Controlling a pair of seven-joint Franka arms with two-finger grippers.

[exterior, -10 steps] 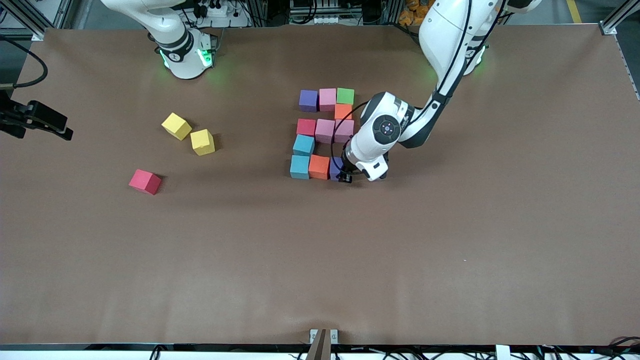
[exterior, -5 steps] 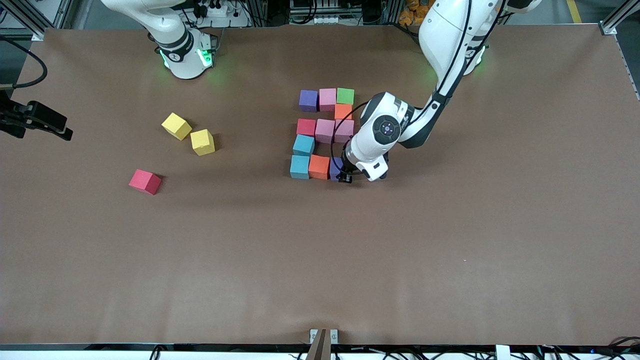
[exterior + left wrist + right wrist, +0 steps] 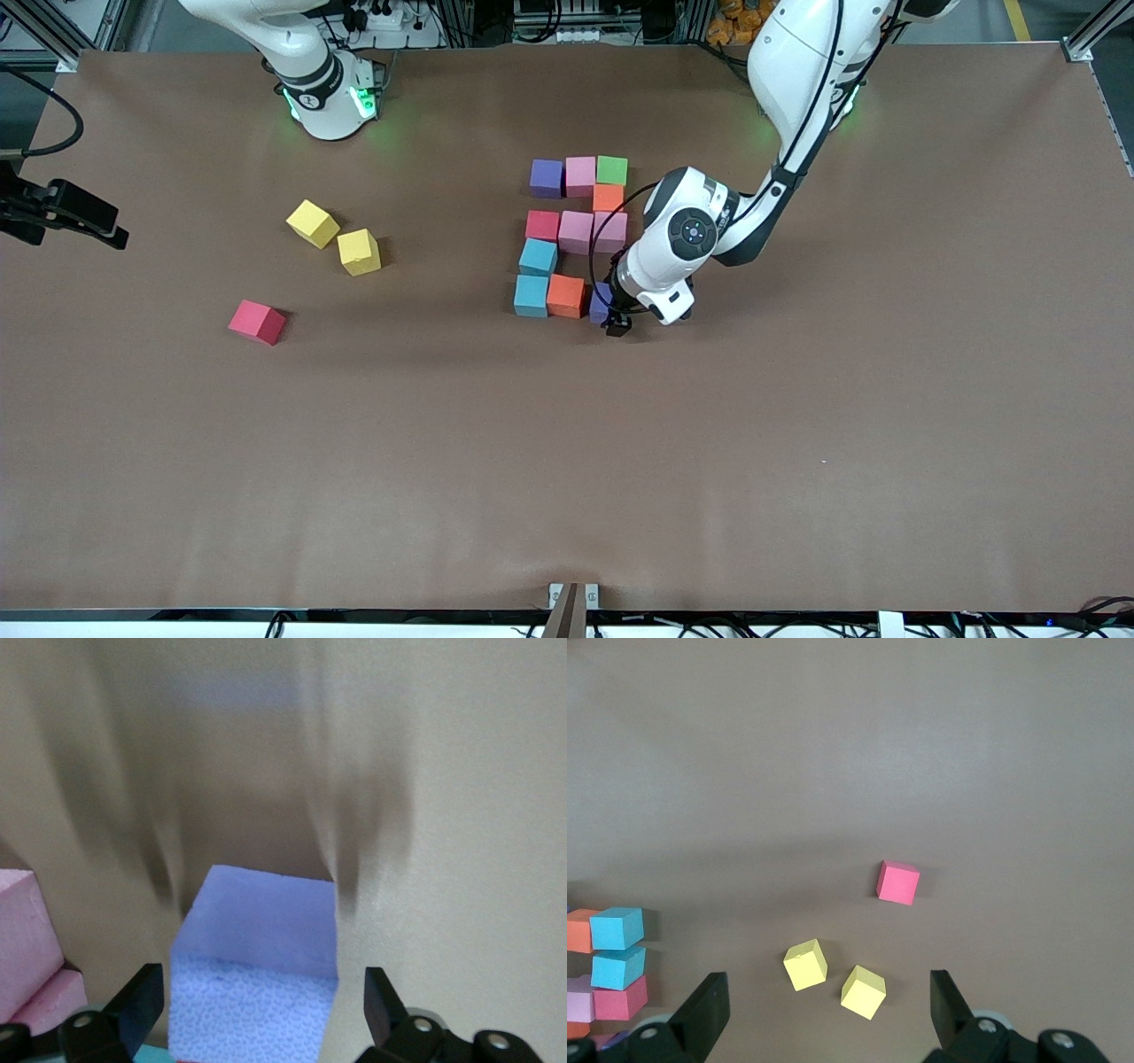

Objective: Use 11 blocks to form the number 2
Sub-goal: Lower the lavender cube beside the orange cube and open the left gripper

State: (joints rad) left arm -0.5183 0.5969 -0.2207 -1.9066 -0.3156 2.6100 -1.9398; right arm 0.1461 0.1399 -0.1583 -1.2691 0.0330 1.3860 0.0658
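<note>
The flat brown table cover [image 3: 797,425] is one plain colour. The small foam cubes in the group are purple [image 3: 547,177], pink [image 3: 580,175], green [image 3: 612,169], orange [image 3: 608,197], red [image 3: 542,224], pink [image 3: 576,231], pink [image 3: 610,229], light blue [image 3: 538,257], light blue [image 3: 531,295], orange [image 3: 565,296] and purple [image 3: 600,304]. Toward the right arm's end lie two yellow foam cubes [image 3: 312,222] [image 3: 359,252] and one lone red foam cube [image 3: 257,322]. The robot arms [image 3: 682,235] are white with black parts.

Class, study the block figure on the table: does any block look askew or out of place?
Yes. The purple block at the end of the figure's nearest row, beside the orange block, sits slightly rotated, out of line with its row. The open left gripper straddles it. A red block lies apart, toward the right arm's end.
</note>
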